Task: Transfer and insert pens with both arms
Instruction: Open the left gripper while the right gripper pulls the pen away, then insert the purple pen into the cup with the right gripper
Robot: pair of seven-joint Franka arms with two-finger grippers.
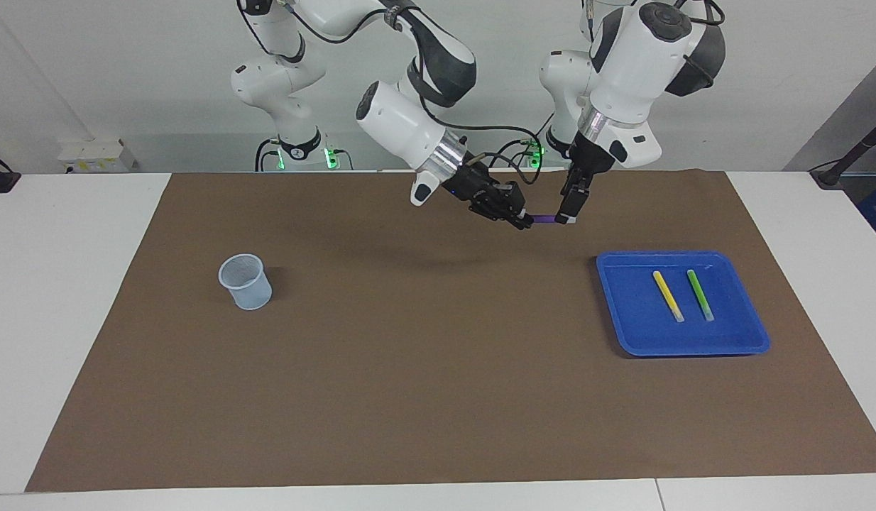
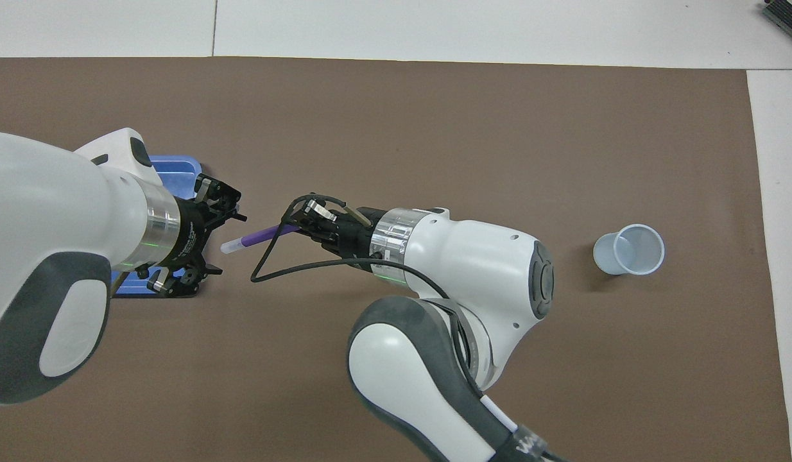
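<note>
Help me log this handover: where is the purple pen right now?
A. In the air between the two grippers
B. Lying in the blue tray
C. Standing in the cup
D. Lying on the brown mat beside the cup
A. The purple pen spans the gap between the right gripper and the left gripper, above the brown mat; only the yellow pen and green pen lie in the blue tray.

You get bright, even light from above in both views, with no glare on the brown mat (image 1: 409,369) covering the table (image 1: 76,298). Soft shadows lie on the mat: a broad, faint one under the arms beside the cup (image 1: 245,282) in the facing view, and short, darker ones hugging the cup and the blue tray (image 1: 622,333). Focus is sharp throughout, though in the overhead view the close arm casings loom large.
</note>
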